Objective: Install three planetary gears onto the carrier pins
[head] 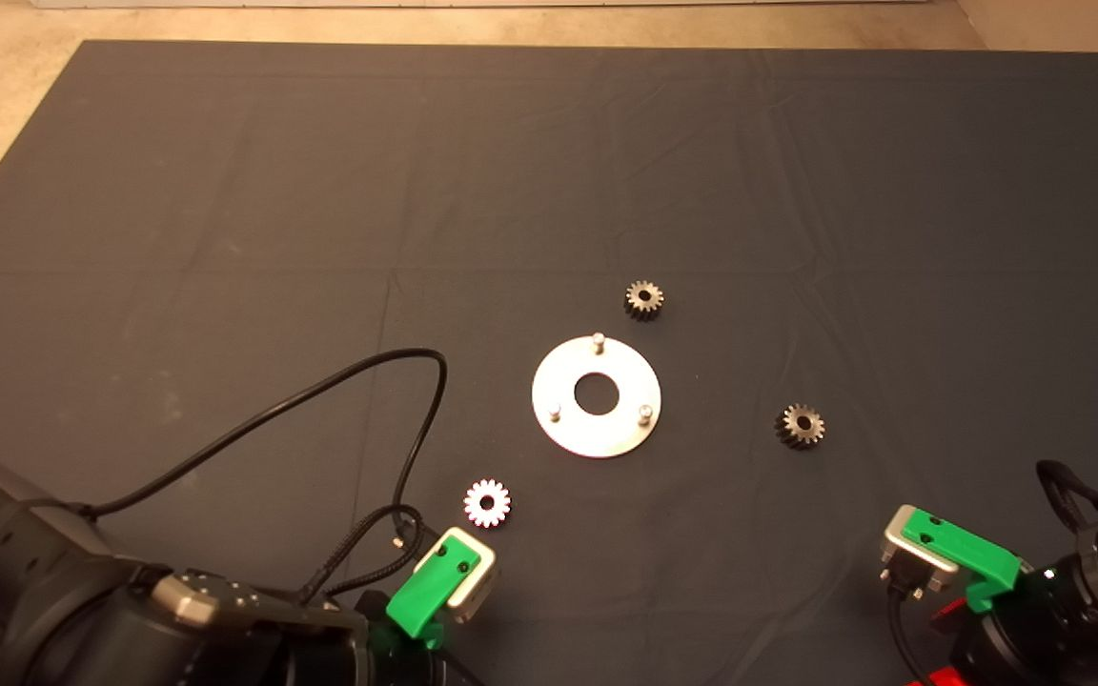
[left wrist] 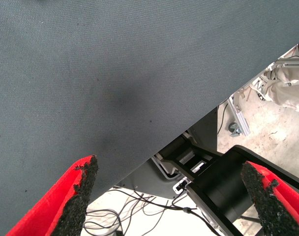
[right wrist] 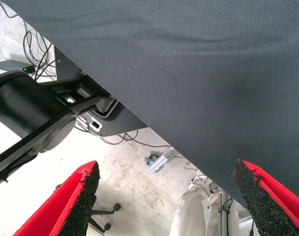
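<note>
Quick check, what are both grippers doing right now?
Left gripper: open, holding nothing, parked at the mat's near edge.
Right gripper: open, holding nothing, parked at the near edge too.

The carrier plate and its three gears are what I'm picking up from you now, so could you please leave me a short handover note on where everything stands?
Left gripper: open, empty, parked at the mat's near left edge.
Right gripper: open, empty, parked at the near right edge.
Carrier plate: flat at mid-mat, all three carrier pins bare.
Planetary gears: a shiny gear lies near the left gripper, a dark gear just beyond the plate, another dark gear to its right. All lie flat on the mat.
Done: nothing installed.
Left: pick and seat all three gears, one per pin.
</note>
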`<action>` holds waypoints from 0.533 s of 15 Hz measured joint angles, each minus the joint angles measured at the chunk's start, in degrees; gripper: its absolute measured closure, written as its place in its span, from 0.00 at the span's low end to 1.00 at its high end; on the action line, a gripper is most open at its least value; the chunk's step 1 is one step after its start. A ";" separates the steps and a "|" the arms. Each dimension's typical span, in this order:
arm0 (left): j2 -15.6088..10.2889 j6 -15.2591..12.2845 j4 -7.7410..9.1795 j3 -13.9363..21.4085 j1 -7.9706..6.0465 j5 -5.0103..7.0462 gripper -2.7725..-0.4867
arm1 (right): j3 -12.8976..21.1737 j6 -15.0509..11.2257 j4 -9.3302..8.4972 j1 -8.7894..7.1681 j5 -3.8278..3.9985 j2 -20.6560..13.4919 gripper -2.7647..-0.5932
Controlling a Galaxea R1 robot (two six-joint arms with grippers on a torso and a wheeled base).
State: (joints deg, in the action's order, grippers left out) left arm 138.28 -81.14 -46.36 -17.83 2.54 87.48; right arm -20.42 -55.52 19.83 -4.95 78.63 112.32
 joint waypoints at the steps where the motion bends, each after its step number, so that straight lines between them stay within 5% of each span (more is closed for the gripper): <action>1: 0.00 0.00 0.00 0.00 0.00 0.00 0.31 | 0.00 0.00 0.00 0.00 0.00 0.00 0.34; 8: 1.35 0.00 -0.01 0.00 0.00 0.00 0.31 | 0.00 0.00 0.00 0.00 0.01 -0.26 0.34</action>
State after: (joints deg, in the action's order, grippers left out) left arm 139.62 -81.14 -46.37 -17.83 2.54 87.48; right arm -20.42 -55.52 19.83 -4.95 78.64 112.07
